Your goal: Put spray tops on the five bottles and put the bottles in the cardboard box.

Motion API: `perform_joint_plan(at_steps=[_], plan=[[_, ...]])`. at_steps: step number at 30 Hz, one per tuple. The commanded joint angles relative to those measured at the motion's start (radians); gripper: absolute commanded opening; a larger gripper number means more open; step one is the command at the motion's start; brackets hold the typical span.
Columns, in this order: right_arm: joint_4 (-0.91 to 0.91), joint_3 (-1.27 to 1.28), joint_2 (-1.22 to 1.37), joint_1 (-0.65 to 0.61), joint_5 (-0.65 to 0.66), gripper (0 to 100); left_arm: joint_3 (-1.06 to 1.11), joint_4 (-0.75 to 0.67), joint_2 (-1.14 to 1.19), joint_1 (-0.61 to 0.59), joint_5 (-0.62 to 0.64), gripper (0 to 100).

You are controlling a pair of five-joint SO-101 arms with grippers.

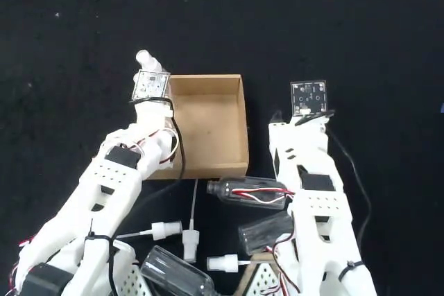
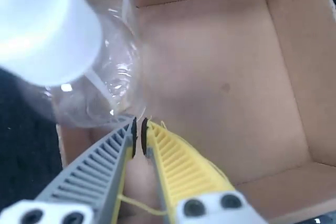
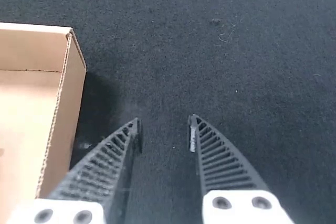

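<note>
- Left gripper (image 2: 138, 127), jaws nearly closed, tips against a capped bottle (image 2: 107, 80) at the box (image 2: 310, 51) wall, probably nudging it in.
- Right gripper (image 3: 164, 128) hangs part open beside the box, likely waiting.

Matt cardboard box (image 1: 208, 86), glossy clear plastic bottle (image 2: 116, 74), rough black cloth table (image 3: 236, 51)

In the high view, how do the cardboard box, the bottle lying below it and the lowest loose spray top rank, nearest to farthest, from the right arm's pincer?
From the open right pincer:
1. Cardboard box, just to its left.
2. Lying bottle, in front of the box, beside the arm.
3. Loose spray top, down between the arm bases.
</note>
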Motion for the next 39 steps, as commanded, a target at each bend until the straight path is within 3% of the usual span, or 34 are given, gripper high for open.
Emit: perform_joint_plan(at_steps=[1, 5, 12, 16, 20, 28, 39], plan=[[-0.026, -0.005, 0.010, 0.009, 0.000, 13.1, -0.004, -0.023, -0.002, -0.010, 0.002, 3], [-0.026, -0.005, 0.010, 0.009, 0.000, 13.1, -0.012, 0.015, -0.012, -0.005, 0.005, 3], [-0.026, -0.007, 0.010, 0.009, 0.000, 13.1, -0.216, 0.307, -0.012, -0.012, -0.005, 3], [-0.026, -0.007, 0.010, 0.009, 0.000, 13.1, -0.280, 0.384, 0.000, -0.008, -0.005, 3], [-0.026, -0.007, 0.010, 0.009, 0.000, 13.1, -0.234, 0.350, 0.000, -0.010, -0.005, 3], [-0.026, -0.005, 0.010, 0.009, 0.000, 13.1, -0.065, 0.107, 0.002, -0.010, -0.005, 3], [-0.026, -0.005, 0.010, 0.009, 0.000, 13.1, -0.054, 0.038, 0.028, -0.059, -0.037, 3]])
